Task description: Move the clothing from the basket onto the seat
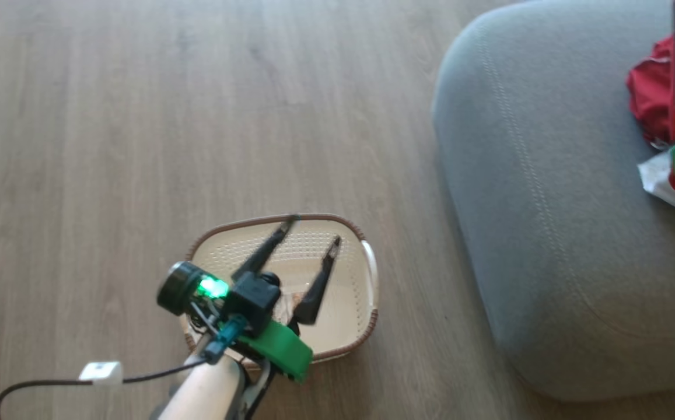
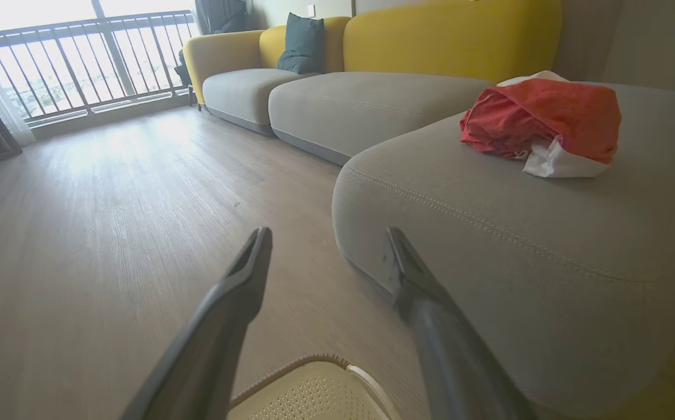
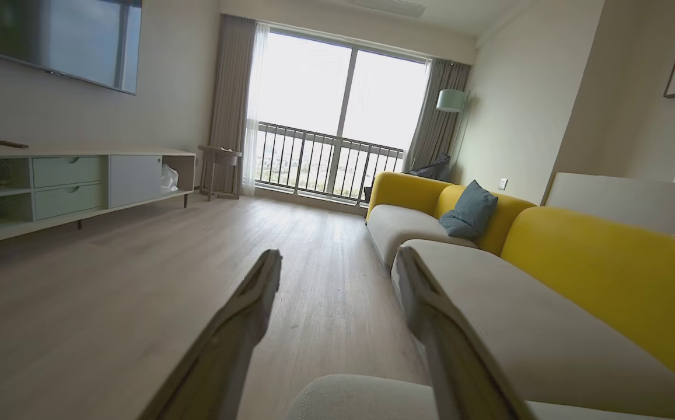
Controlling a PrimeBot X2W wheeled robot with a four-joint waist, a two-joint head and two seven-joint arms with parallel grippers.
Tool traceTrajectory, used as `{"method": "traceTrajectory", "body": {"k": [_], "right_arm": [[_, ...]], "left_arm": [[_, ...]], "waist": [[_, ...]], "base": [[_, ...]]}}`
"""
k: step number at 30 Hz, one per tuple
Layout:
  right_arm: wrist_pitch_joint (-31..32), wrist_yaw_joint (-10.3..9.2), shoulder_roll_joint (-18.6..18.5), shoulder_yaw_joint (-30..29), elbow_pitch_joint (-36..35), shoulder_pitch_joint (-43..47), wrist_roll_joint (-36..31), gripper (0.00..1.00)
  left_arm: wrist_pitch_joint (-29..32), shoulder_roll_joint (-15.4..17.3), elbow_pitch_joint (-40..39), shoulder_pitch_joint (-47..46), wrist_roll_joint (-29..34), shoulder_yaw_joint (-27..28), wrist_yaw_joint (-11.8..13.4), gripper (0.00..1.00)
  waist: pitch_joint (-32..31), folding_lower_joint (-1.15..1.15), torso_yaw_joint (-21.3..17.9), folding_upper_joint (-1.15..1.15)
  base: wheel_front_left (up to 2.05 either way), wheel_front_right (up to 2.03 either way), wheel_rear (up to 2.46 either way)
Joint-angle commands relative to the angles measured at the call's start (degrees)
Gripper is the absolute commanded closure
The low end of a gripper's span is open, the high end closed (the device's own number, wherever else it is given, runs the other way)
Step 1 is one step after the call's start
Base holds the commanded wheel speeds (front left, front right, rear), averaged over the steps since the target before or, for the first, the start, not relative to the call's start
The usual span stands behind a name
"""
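Pale wood-plank floor (image 1: pixel 109 146) at left. Left gripper (image 1: pixel 317 229) hangs over the small cream perforated plastic basket with brown rim (image 1: pixel 352 315), fingers spread wide, nothing between them. To the right, apart from the basket, stands the large grey upholstered seat cushion (image 1: pixel 547 233). Red-and-white fabric clothing (image 1: pixel 649 99) lies bunched on its far right. Right gripper (image 3: pixel 337 254) is wide too, empty; one dark finger crosses the clothing in head view.

Open wooden floor (image 1: pixel 139 116) spreads left of and beyond the cream perforated plastic basket (image 1: pixel 352 315); the large grey upholstered seat (image 1: pixel 547 233) blocks the right, with red crumpled clothing (image 1: pixel 652 99) heaped on it
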Motion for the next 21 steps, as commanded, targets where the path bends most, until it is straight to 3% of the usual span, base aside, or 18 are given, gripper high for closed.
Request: {"method": "traceTrajectory", "body": {"k": [1, 9, 21], "right_arm": [[-0.3, -0.01, 0.8, -1.1, -3.7, 2.7, -0.8, 0.0], [-0.4, -0.01, 6.9, -5.0, -11.4, 12.2, -2.5, 0.0], [-0.4, -0.01, 14.3, -5.5, -17.6, 24.2, -5.3, 0.0]], "left_arm": [[-0.3, -0.5, -2.6, -0.6, 0.3, 3.2, 0.9, 0.0], [-0.3, -0.8, -4.2, 1.0, 0.9, 8.5, 4.3, 0.0], [-0.3, -1.3, -4.4, 5.0, -0.7, 14.9, 9.8, 0.0]], "waist": [[-0.7, 0.01, 2.0, 0.0], [-2.0, 0.01, 6.0, 0.0], [-3.8, 0.01, 8.8, 0.0]], "base": [[0.0, 0.0, 0.0], [0.0, 0.0, 0.0], [0.0, 0.0, 0.0]]}}
